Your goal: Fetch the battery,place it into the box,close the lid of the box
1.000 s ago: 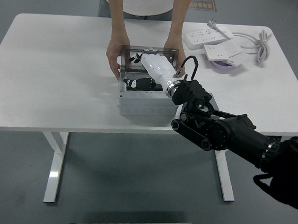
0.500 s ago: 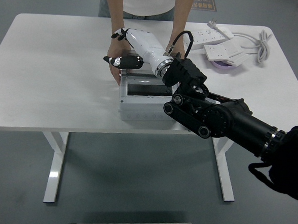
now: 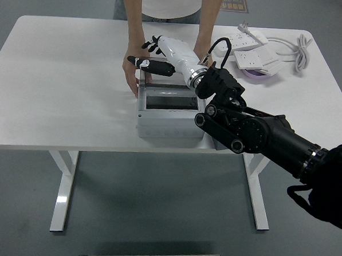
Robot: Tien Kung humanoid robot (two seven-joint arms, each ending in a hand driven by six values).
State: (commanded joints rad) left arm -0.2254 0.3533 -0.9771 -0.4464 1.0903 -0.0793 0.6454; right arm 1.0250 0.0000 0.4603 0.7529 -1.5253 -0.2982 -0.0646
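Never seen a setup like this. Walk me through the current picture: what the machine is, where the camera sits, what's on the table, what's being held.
The camera sits high on a humanoid robot, looking down over a white table. The black arm from the right ends in a white-shelled right hand with dark fingers, spread above the far edge of a grey box and holding nothing. The box's lid stands open at the far side, with the dark inside showing. A person stands at the far side with both hands at the box; one of the person's hands is at its left end. White power strips with a cable lie far right. No battery or left arm shows.
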